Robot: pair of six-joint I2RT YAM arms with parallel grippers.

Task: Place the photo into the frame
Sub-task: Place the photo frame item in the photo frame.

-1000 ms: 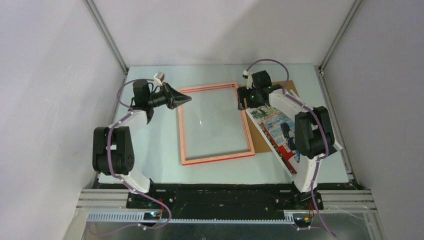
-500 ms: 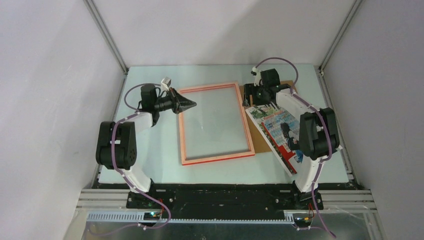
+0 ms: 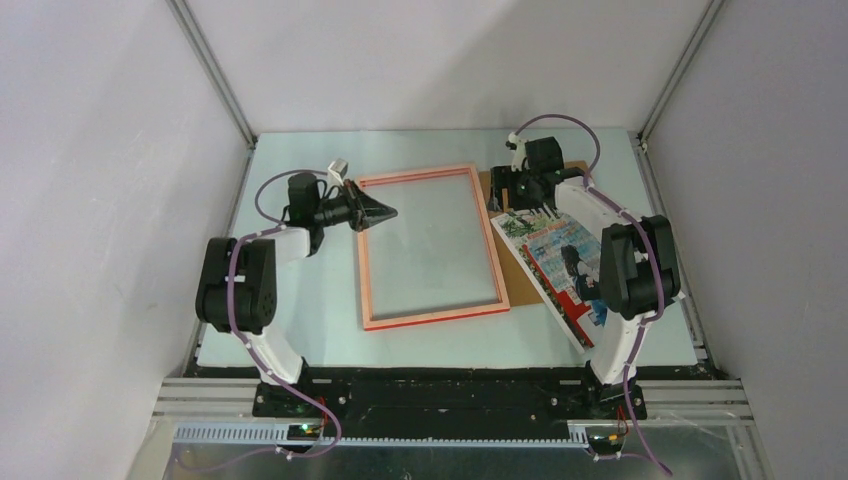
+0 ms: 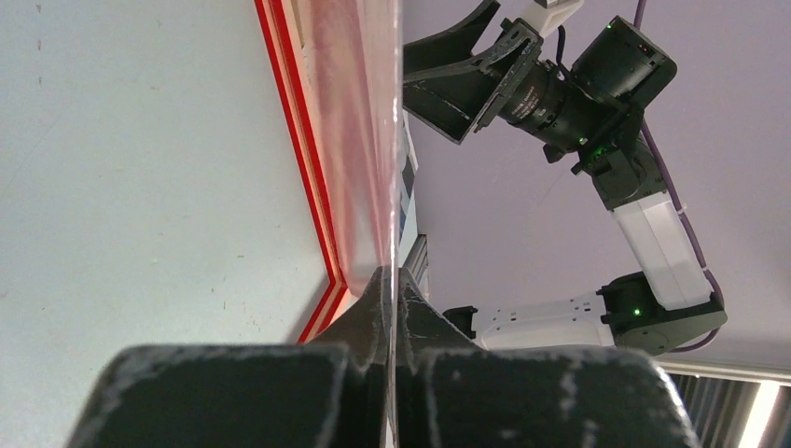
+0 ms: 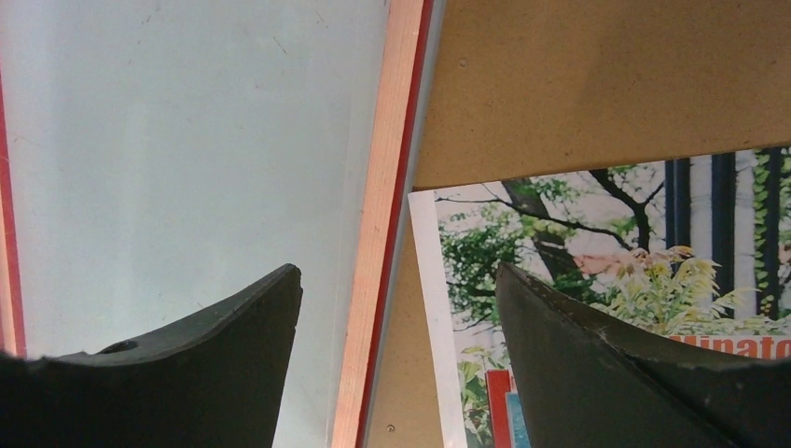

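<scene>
Using the frame (image 5: 378,215) as reference: it lies flat mid-table with the pale back up, long axis running near to far. The photo (image 3: 540,245) is outside it, just beside the right rail, print side up on the brown backing board (image 3: 518,282). The near part of the photo is hidden under the right arm.

Key relation: the photo's long axis is skewed to the frame's. It runs from beside the frame's far-right corner out toward the near right, so the far end sits close to the rail and the near end is well apart. My read is that it needs a twist as well as a shift left to line up with the opening.

The right gripper (image 3: 515,195) is clearly the nearer one. It points down over the photo's far corner, close beside the frame's far-right corner. The jaws are wide apart and hold nothing. In the wrist view, one finger is over the pane side of the rail and the other over the print's tree area. The rail and the print's white margin lie between them. As set, it straddles the rail, not the paper alone. I'd guess it has to move off the rail before closing.

The left gripper (image 3: 385,212) is raised over the frame's opening, past the left rail near the far-left corner, forearm reaching in from the left. The jaws are fully closed with the tips pinching a thin clear sheet. Likely it's holding the sheet up over the frame.
</scene>
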